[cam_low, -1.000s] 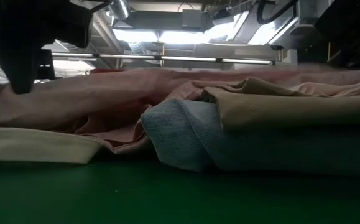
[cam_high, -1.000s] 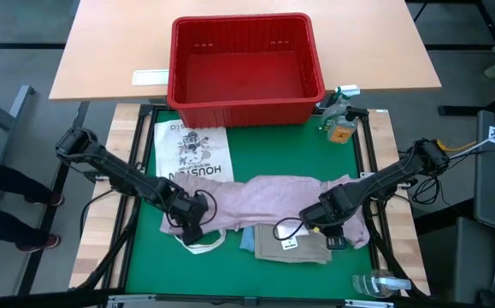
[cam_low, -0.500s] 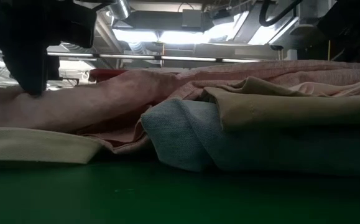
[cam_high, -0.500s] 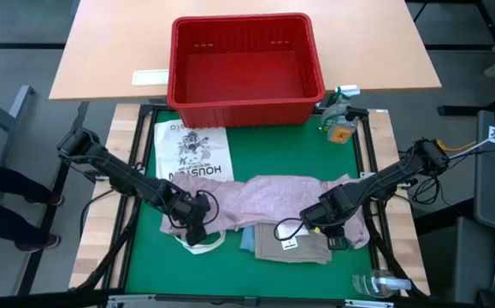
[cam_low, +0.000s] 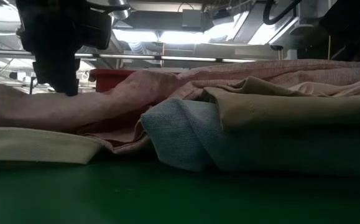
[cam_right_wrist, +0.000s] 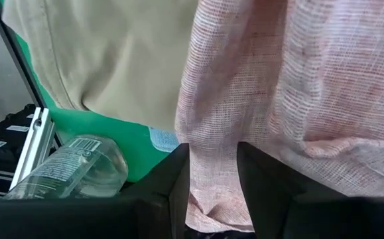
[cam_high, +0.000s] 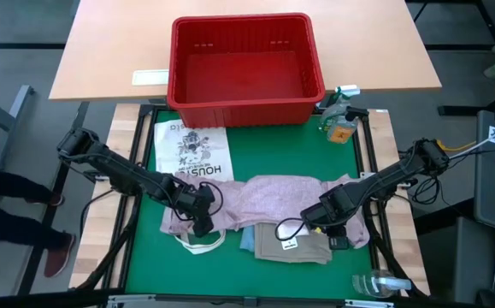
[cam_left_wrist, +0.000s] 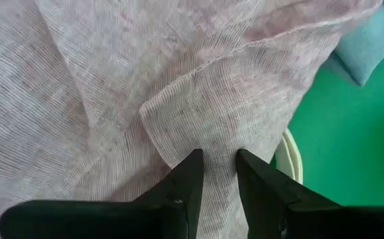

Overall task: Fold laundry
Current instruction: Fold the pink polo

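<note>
The pale pink shirt lies crumpled across the green mat from left to right. Its near side rests on the khaki cloth and the light blue jeans, which the low view shows stacked as khaki over jeans. My left gripper is on the shirt's left part, partly open and closing. My right gripper is on the shirt's right part, also partly open. A white printed tote bag lies flat beside and partly under the shirt's left end. My left gripper has its two fingers apart over the shirt, close to a hemmed corner. It comes from above, pointing down. The cloth lies slack beneath the fingers and on the mat. My right gripper is partly open over the shirt's right part, coming slanting from above. Whether one layer, several or none is between its fingers, I cannot tell. The cloth lies slack beneath the fingers and over the khaki cloth.
A red plastic basket stands on the wooden table past the mat's far edge. A spray bottle stands at the far right corner, and a clear plastic bottle lies near the right near corner. Bare green mat lies between shirt and basket.
My left gripper has moved toward the table's right; it has opened partly and is now closing again. The right part of the shirt and my right gripper have kept still.
</note>
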You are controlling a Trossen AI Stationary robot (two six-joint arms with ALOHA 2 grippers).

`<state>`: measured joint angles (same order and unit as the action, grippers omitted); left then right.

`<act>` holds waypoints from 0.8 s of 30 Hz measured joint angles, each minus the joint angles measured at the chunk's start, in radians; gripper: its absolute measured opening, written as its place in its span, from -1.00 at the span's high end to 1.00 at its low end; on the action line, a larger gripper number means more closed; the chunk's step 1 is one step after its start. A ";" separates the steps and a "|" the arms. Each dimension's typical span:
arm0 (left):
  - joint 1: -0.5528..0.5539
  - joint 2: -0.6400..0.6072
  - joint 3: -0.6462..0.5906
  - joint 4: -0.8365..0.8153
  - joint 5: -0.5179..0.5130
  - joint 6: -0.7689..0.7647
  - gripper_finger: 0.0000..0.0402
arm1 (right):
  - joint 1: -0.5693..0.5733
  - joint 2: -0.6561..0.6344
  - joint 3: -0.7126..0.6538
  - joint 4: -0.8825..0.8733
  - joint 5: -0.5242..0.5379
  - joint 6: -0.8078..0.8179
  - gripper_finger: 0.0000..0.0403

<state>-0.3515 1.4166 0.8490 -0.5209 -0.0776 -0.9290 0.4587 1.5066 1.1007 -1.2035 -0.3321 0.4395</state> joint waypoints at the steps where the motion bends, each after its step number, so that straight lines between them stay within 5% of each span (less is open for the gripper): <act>1: 0.000 0.000 0.000 0.002 -0.004 0.000 0.58 | 0.000 0.000 0.000 -0.003 0.001 -0.001 0.37; 8: 0.000 0.000 0.000 0.015 -0.044 -0.001 0.96 | 0.000 0.000 0.000 -0.003 0.006 -0.002 0.37; 18: 0.015 -0.010 0.000 0.018 -0.074 0.107 0.99 | -0.001 0.000 0.000 -0.002 0.006 -0.003 0.37; 24: 0.050 0.006 0.000 0.007 -0.196 0.253 1.00 | -0.001 0.000 0.000 -0.003 0.008 -0.003 0.37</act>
<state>-0.3017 1.4222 0.8490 -0.5138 -0.2736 -0.6757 0.4580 1.5066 1.1007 -1.2061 -0.3241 0.4366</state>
